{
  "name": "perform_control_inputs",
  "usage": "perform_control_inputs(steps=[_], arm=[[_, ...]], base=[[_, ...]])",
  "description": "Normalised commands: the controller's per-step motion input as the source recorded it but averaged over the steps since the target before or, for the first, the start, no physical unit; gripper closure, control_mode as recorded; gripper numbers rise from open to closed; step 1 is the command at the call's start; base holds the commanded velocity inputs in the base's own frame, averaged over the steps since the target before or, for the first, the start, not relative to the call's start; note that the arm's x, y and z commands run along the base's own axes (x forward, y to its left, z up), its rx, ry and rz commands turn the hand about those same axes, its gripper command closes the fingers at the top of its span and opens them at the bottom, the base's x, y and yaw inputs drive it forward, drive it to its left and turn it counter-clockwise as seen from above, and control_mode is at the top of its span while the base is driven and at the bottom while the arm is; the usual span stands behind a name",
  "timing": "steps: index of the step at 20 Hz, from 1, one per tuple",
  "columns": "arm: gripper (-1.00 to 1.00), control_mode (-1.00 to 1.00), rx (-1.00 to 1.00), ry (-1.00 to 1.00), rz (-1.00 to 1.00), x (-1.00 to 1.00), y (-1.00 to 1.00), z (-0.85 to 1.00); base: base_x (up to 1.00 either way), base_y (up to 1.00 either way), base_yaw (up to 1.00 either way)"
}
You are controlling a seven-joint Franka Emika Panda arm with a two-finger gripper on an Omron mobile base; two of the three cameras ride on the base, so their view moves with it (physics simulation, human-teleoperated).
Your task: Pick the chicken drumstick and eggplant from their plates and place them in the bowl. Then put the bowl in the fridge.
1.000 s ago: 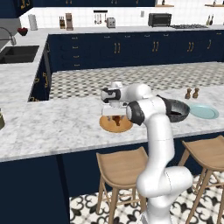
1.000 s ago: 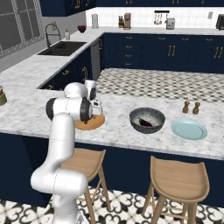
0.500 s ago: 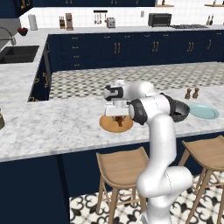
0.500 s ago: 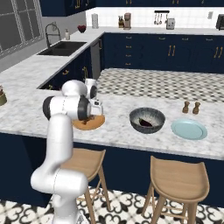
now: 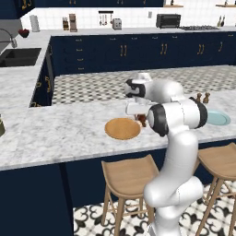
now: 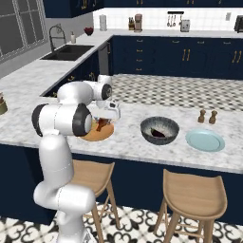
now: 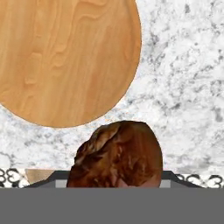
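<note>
Eggplant (image 6: 159, 134) already in bowl (image 6: 160, 129); gripper (image 5: 142, 120) clamps chicken drumstick (image 7: 116, 155), lifted off wooden plate (image 5: 122, 128); fridge step remains.

— How many plates (image 6: 97, 135) on the worktop (image 6: 28, 118)?
— Two: one wooden, one pale blue (image 6: 205, 140).
— Bowls?
— One bowl (image 6: 159, 130) (dark grey). One chicken drumstick (image 7: 116, 156), two stools (image 6: 192, 189), two small shakers (image 6: 207, 116).
</note>
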Motion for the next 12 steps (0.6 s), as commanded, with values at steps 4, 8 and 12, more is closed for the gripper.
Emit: perform_control_inputs(steps=[4, 8, 12], arm=[[1.00, -1.00, -0.08, -0.01, 0.00, -0.01, -0.95, 0.50], [1.00, -1.00, -0.11, 0.00, 0.00, 0.00, -0.92, 0.46], [1.00, -1.00, -0.10, 0.00, 0.00, 0.00, -0.93, 0.26]], base=[[0.00, 0.00, 0.00], [0.00, 0.00, 0.00], [0.00, 0.00, 0.00]])
